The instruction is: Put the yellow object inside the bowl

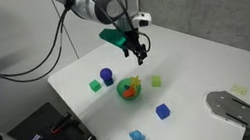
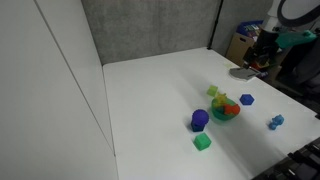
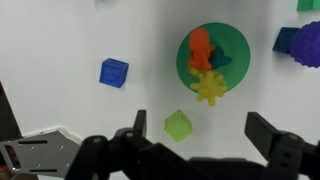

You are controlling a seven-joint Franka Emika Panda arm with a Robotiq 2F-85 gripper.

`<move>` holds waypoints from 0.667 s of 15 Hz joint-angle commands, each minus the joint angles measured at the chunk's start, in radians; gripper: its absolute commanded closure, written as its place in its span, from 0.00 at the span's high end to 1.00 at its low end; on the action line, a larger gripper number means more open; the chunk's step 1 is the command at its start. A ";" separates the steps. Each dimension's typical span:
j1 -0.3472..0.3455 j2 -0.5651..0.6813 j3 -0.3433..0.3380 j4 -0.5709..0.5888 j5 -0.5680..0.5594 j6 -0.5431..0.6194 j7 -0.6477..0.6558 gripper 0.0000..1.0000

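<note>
The small bright yellow star-shaped toy piece (image 3: 208,88) lies at the edge of the round green bowl (image 3: 237,45), seemingly inside it though perhaps only perched on the rim, and the Robotiq gripper (image 3: 198,124) hangs above, fingers spread and empty, so the task looks essentially finished.

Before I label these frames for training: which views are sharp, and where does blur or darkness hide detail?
Wrist view: the small round green bowl and bright yellow star-shaped toy are sharp, the dark open hand soft and underlit. Both exterior views: even light, but the bowl is tiny, contents just discernible.
</note>
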 commanded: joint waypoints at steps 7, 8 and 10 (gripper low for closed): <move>-0.087 -0.225 0.021 0.146 0.098 -0.482 -0.227 1.00; -0.089 -0.241 0.024 0.164 0.083 -0.521 -0.206 1.00; -0.090 -0.273 0.032 0.187 0.056 -0.567 -0.166 1.00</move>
